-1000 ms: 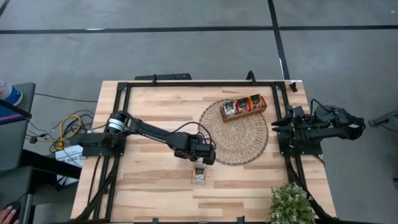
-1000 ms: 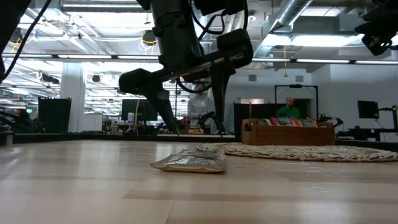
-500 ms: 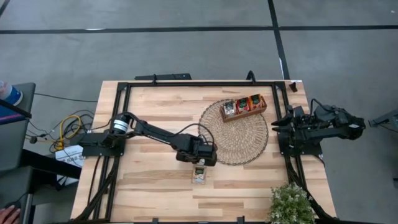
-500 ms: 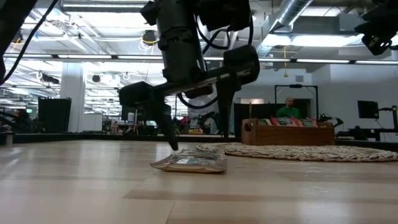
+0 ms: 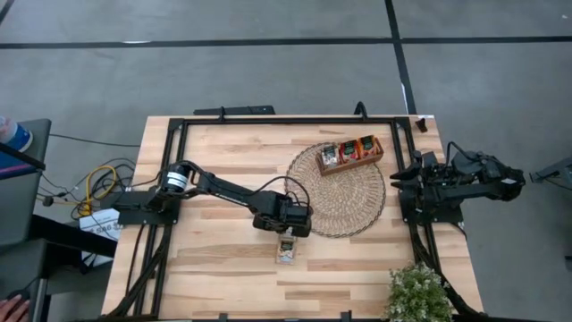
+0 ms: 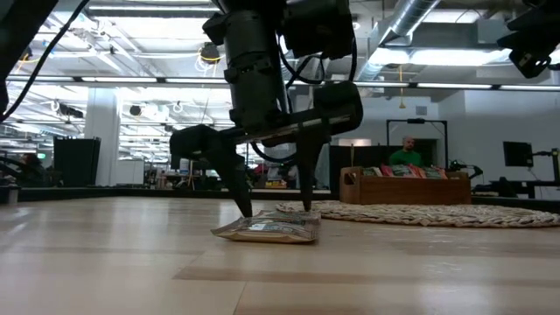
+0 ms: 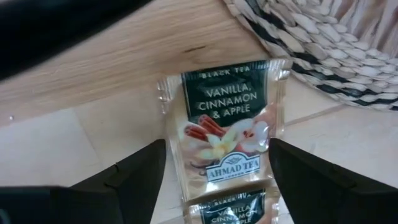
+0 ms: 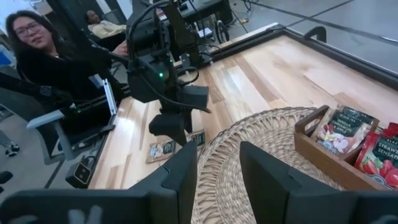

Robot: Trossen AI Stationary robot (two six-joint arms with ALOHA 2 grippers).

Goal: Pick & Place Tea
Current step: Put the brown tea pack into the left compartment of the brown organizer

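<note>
Currently left end effector (image 6: 271, 210) was spread open, fingers straddling the tea sachets (image 5: 286, 249) lying flat just beside the wicker mat (image 5: 350, 192). Right end effector (image 5: 397, 179) waited beyond the mat's far side, fingers apart, empty.

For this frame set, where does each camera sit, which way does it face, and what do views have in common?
High: overhead, straight down on the table; both arms show.
Low: table height, level across the wood; left gripper straddles the tea sachets.
Left wrist: on the left arm, looking down past its own fingers at the sachets.
Right wrist: on the parked right arm, facing across the wicker mat and wooden tray past its own fingers; a person sits behind.
Shared: all four show the sachets beside the mat.
</note>
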